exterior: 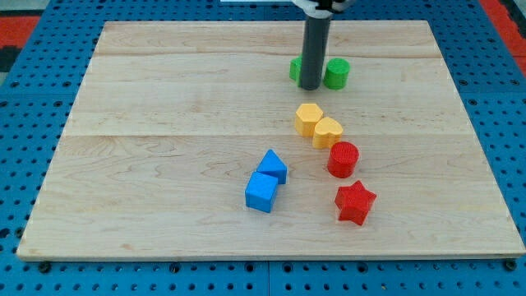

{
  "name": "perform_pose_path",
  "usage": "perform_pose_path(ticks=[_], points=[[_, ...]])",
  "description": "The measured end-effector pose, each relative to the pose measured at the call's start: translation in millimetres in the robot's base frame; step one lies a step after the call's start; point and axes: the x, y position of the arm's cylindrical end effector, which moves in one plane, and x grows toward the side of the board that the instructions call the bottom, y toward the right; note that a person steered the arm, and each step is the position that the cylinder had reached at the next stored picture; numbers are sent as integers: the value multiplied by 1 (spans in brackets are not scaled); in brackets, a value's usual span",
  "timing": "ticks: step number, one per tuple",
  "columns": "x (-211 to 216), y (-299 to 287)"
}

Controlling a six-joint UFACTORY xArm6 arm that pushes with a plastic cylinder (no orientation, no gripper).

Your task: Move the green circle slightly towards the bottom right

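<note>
The green circle (337, 73) sits near the view's top, right of centre, on the wooden board (164, 123). My dark rod comes down from the top edge; my tip (311, 86) rests just left of the green circle, touching or nearly touching it. A second green block (295, 69) sits just left of the rod, partly hidden by it, so its shape cannot be made out.
Below the tip lie a yellow hexagon (309, 118) and a yellow heart (328, 131), touching. Further down are a red cylinder (343, 159) and a red star (355, 203). Two blue blocks (272, 167) (261, 192) sit together at bottom centre.
</note>
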Motion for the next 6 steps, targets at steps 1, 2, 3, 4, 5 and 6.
perform_pose_path(ticks=[1, 2, 3, 4, 5, 6], points=[[-23, -4], [-40, -4], [-47, -4], [-30, 9], [-2, 38], [27, 71]])
